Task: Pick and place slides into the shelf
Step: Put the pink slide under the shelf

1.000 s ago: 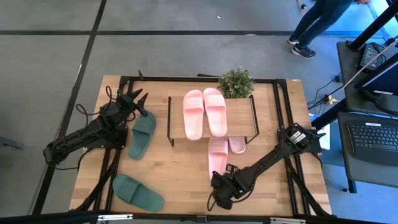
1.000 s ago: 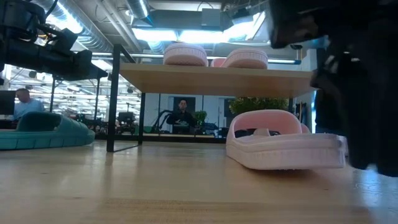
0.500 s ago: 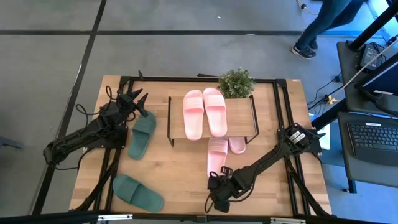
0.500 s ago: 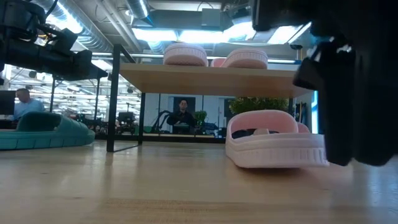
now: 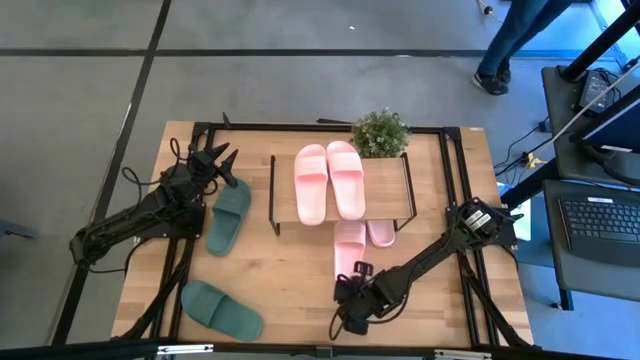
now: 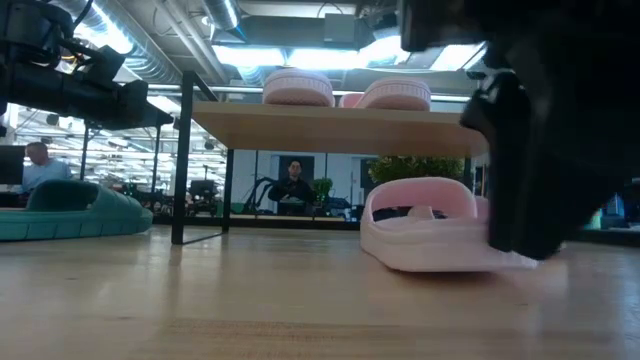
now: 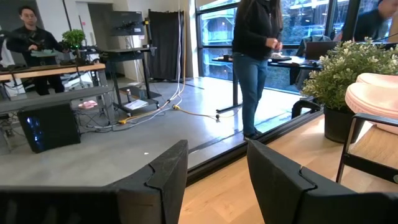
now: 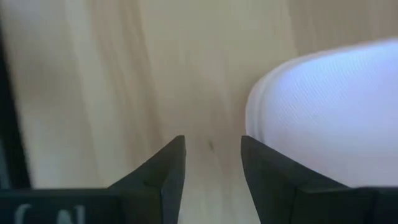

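The right hand (image 5: 352,300), fingers parted, is hovering beside a pink slide (image 5: 349,250) on the counter (image 5: 290,280). It should be centring over the heel before closing. The left hand (image 5: 222,160), open, is waiting near a green slide (image 5: 228,215)

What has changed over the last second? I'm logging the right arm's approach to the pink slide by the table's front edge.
The right hand has shifted toward the left arm's side, at the heel of the front pink slide; in the low view the arm now covers that slide's end. Its fingers are apart around nothing. The left hand, green slides and shelf have not moved.
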Robot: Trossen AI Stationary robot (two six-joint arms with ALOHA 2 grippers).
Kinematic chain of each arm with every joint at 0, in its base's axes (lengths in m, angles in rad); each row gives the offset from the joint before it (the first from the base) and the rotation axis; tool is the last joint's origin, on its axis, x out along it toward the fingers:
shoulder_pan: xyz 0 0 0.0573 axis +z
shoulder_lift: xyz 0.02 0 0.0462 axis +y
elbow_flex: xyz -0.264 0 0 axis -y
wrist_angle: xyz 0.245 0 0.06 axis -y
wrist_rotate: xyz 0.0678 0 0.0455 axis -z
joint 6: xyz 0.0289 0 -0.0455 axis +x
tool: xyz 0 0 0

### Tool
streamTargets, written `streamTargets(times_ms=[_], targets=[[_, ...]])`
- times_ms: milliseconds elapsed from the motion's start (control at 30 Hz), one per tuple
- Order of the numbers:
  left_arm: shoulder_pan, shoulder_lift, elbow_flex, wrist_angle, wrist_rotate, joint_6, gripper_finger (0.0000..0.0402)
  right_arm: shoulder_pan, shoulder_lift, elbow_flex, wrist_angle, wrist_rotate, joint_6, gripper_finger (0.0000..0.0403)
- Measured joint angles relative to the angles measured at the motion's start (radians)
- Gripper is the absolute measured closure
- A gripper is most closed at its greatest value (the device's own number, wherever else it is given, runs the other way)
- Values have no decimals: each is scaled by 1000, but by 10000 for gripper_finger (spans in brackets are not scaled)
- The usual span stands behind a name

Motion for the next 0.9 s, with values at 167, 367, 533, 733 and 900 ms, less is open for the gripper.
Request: streamTargets(times_ms=[167, 367, 533, 733, 900], targets=[[0, 0, 0, 0, 0, 0, 243, 0, 0, 0, -86, -1, 73, 246], [0, 0, 0, 0, 0, 0, 243, -5, 0, 0, -105, 38, 45, 246], [0, 0, 0, 0, 0, 0, 243, -31, 0, 0, -109, 55, 4, 246], [0, 0, 0, 0, 0, 0, 243, -68, 0, 0, -148, 64, -4, 246], [0, 0, 0, 0, 0, 0, 243, -110, 0, 0, -183, 97, -6, 246]])
